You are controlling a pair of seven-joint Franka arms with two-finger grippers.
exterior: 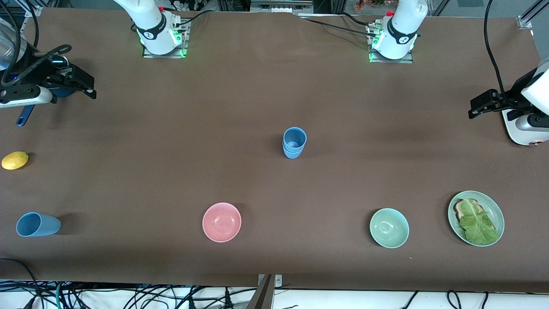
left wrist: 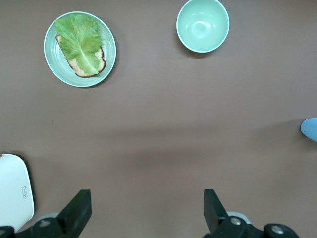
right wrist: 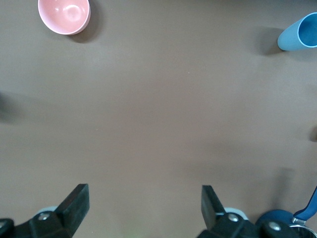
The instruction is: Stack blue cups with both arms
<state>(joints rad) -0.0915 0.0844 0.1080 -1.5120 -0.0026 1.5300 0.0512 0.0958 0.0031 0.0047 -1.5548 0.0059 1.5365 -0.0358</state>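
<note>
Cups (exterior: 294,143): two blue ones stand nested upright at the middle of the table (exterior: 274,98), one inside the other, mouths facing up, long axis vertical. In the left wrist view only a sliver of this stack (left wrist: 309,130) shows at the picture's edge.

A third cup (exterior: 37,224) stands upright near the front edge at the right arm's end of the table. Its long axis is vertical; its open mouth faces up and its narrower base rests on the table. The right wrist view shows the same upright cup (right wrist: 298,33), well apart from the pink bowl (right wrist: 64,16).

Right gripper (exterior: 83,86) hangs over the right arm's end of the table, above a dark blue pot (exterior: 64,91) with a blue handle (exterior: 24,116); its fingers (right wrist: 74,201) are spread wide and hold nothing. Left gripper (exterior: 482,105) hangs over the left arm's end of the table, fingers (left wrist: 79,208) likewise spread wide and empty. Both arms wait away from the cups.

A lemon (exterior: 15,160) lies between the pot and the third cup. A green bowl (exterior: 389,228) sits near the front edge toward the left arm's end, and beside it a green plate (exterior: 497,210) carries bread (exterior: 461,209) topped with lettuce (exterior: 478,223).
</note>
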